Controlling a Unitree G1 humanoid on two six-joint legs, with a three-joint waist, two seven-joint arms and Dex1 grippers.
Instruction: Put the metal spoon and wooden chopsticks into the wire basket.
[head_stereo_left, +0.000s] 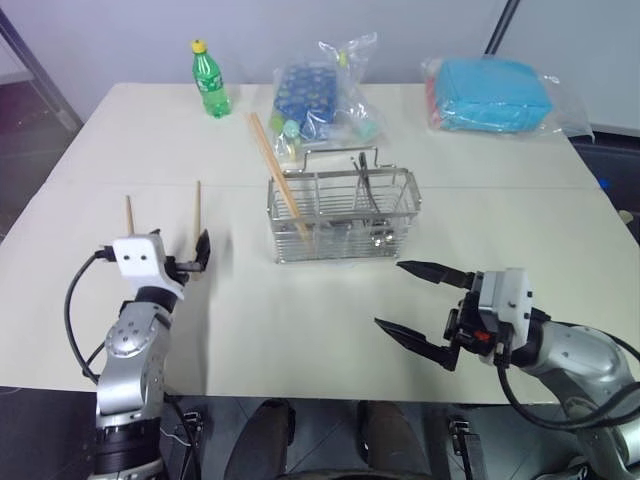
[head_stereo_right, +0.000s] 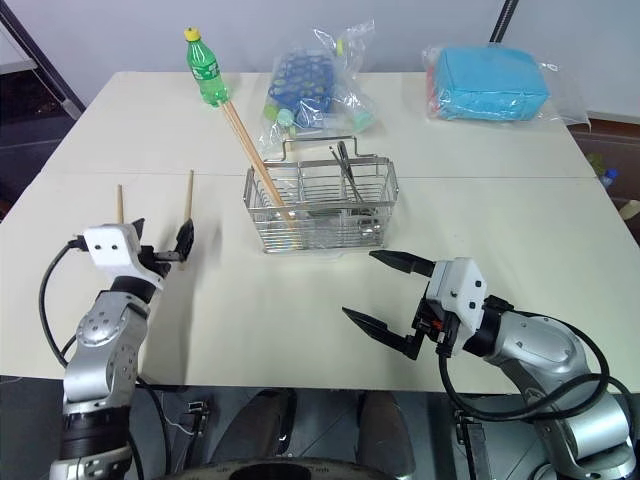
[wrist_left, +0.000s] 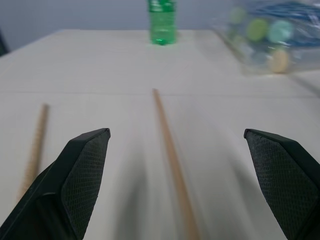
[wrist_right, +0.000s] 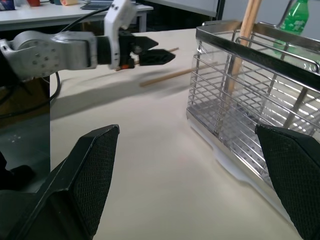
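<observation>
The wire basket (head_stereo_left: 340, 215) stands mid-table. Two wooden chopsticks (head_stereo_left: 278, 175) lean in its left compartment, tips sticking out up and to the left. The metal spoon (head_stereo_left: 364, 190) stands in a compartment to their right. Two more wooden chopsticks lie flat on the table at the left, one (head_stereo_left: 197, 208) nearer the basket and one (head_stereo_left: 128, 213) further left. My left gripper (head_stereo_right: 160, 238) is open and level just behind their near ends; in the left wrist view the nearer chopstick (wrist_left: 170, 150) runs between its fingers. My right gripper (head_stereo_left: 390, 293) is open and empty in front of the basket.
A green bottle (head_stereo_left: 210, 80) stands at the back left. A clear bag of coloured items (head_stereo_left: 320, 95) lies right behind the basket. A blue bagged package (head_stereo_left: 495, 95) is at the back right. The table's front edge (head_stereo_left: 300, 395) runs just below both grippers.
</observation>
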